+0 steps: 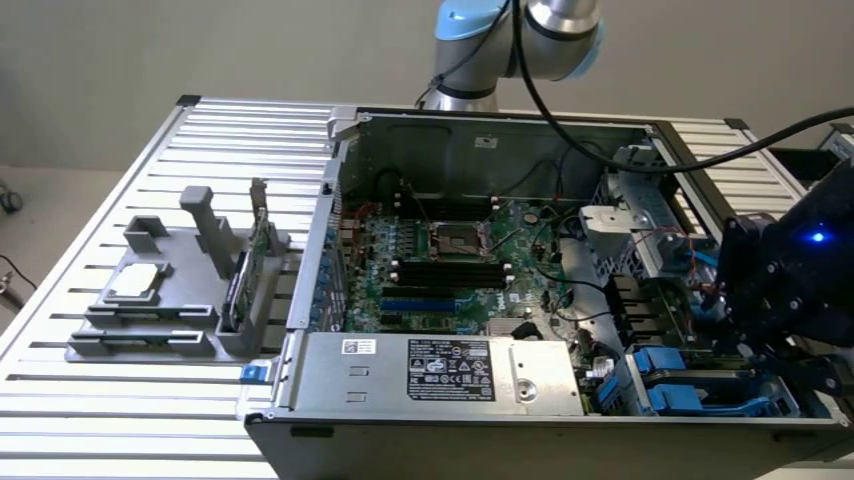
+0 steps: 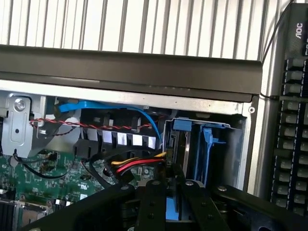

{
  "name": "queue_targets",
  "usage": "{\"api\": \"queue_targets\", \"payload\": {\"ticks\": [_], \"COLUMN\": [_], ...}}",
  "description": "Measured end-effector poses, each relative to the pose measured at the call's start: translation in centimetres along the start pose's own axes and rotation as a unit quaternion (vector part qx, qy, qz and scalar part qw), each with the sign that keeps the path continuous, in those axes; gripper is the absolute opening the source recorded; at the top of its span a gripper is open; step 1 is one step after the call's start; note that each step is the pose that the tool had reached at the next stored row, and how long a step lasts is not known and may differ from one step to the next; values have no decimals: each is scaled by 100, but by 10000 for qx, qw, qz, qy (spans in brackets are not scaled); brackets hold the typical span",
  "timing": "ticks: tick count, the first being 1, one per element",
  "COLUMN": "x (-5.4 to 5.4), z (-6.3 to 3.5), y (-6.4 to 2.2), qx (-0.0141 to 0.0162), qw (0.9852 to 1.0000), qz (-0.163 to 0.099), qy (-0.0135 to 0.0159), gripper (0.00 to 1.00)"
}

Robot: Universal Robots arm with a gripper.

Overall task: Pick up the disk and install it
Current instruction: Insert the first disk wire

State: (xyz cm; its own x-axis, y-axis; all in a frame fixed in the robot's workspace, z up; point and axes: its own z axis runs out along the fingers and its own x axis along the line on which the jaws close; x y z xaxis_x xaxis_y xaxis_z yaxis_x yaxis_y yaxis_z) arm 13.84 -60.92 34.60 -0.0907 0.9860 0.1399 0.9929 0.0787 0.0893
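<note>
The disk [image 2: 173, 208] shows edge-on as a blue-railed slab between my fingers, and it reaches into the drive bay [image 2: 195, 144] at the corner of the open computer case. My gripper [image 2: 174, 192] is shut on it, one black finger on each side. In the exterior view my gripper [image 1: 745, 345] hangs over the case's near corner at that view's right. It is just above the bay's blue plastic rails [image 1: 667, 378]. The disk's label and metal body are hidden by the bay and my fingers.
Red, yellow and black power wires [image 2: 137, 166] and a blue data cable [image 2: 120, 108] run right beside the bay. The case holds a motherboard [image 1: 441, 260] and a power supply [image 1: 454, 370]. A grey fixture [image 1: 174, 300] holding a small silver square part stands on the slatted table [image 1: 80, 400].
</note>
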Motion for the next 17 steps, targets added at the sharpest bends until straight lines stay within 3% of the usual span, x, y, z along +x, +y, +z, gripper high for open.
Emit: {"api": "queue_targets", "payload": {"ticks": [5,17], "x": [34,31], "z": [34,48], "y": [38,49], "qx": [0,-8], "qw": [10000,9999], "qz": [35,146], "qy": [-9,-81], "gripper": [18,18]}}
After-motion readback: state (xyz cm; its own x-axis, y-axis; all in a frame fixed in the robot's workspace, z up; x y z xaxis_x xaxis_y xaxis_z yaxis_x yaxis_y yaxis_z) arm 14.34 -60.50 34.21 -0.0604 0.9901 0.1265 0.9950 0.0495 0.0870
